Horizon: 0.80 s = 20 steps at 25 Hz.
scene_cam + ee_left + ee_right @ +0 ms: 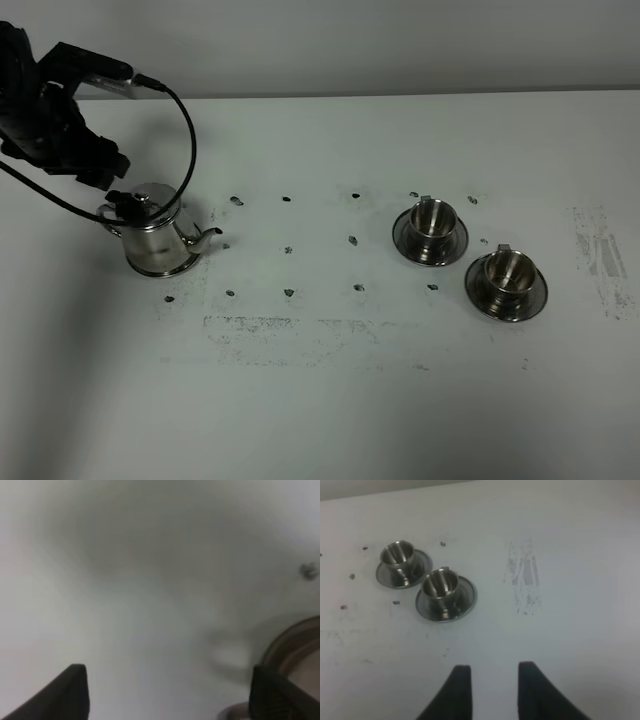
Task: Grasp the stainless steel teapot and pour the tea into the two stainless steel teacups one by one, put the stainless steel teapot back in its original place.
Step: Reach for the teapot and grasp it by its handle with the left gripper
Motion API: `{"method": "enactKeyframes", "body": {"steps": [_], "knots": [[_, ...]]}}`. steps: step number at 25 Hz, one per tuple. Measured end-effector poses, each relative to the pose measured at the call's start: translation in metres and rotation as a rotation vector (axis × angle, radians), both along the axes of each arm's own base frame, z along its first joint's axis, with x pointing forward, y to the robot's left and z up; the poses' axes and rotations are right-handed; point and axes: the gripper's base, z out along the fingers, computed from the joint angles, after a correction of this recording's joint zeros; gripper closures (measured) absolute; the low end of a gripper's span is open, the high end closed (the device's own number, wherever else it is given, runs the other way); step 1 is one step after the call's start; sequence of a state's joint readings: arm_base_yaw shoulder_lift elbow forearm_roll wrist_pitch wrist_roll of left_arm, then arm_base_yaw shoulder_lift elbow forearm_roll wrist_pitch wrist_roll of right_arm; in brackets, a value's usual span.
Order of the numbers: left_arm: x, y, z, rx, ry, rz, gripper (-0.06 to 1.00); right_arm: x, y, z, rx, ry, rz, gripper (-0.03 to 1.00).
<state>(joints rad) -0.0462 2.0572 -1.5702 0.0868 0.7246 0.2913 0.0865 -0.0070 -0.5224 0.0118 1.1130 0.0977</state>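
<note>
Teapot: the teapot (157,238) stands upright on the left side of the table (320,400), well apart from the cups.
Its long axis: handle to spout runs left to right, with the thin spout (208,237) pointing right toward the cups and the handle (111,218) on the left, far side.
Left gripper: the left gripper (172,696) is open, its fingers spread wide with nothing between them. It sits just left of and behind the teapot, at the handle. The wrist view is blurred, so I cannot tell whether it touches.
Right gripper: the right gripper (492,692) is slightly parted and empty. It is out of the high view and looks down on the cups from the right.
Cups: the far cup (431,220) and the near cup (506,270) each stand on a saucer at the right, side by side, with their saucer rims close.
Nearer arm: the left, by a wide margin, since the handle faces it.
Judgement: the grasp is over and the teapot has been put back. The coming move likely turns on drawing the left gripper clear of the teapot.
</note>
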Motion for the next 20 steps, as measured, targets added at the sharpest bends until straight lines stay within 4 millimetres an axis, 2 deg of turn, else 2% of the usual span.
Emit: {"method": "enactKeyframes", "body": {"steps": [3, 7, 9, 11, 17, 20], "knots": [[-0.015, 0.012, 0.02, 0.031, -0.027, -0.032, 0.3, 0.0, 0.0, 0.0, 0.0, 0.0, 0.0, 0.75], [-0.047, 0.029, 0.042, 0.059, -0.068, -0.061, 0.3, 0.0, 0.0, 0.0, 0.0, 0.0, 0.0, 0.75], [-0.062, 0.035, 0.041, 0.052, -0.104, -0.063, 0.3, 0.0, 0.0, 0.0, 0.0, 0.0, 0.0, 0.75], [-0.068, 0.039, 0.037, -0.001, -0.154, -0.021, 0.3, 0.0, 0.0, 0.0, 0.0, 0.0, 0.0, 0.75], [-0.062, 0.039, 0.012, -0.221, -0.231, 0.246, 0.3, 0.0, 0.0, 0.0, 0.0, 0.0, 0.0, 0.75], [-0.057, 0.037, -0.008, -0.288, -0.206, 0.341, 0.3, 0.0, 0.0, 0.0, 0.0, 0.0, 0.0, 0.75]]}}
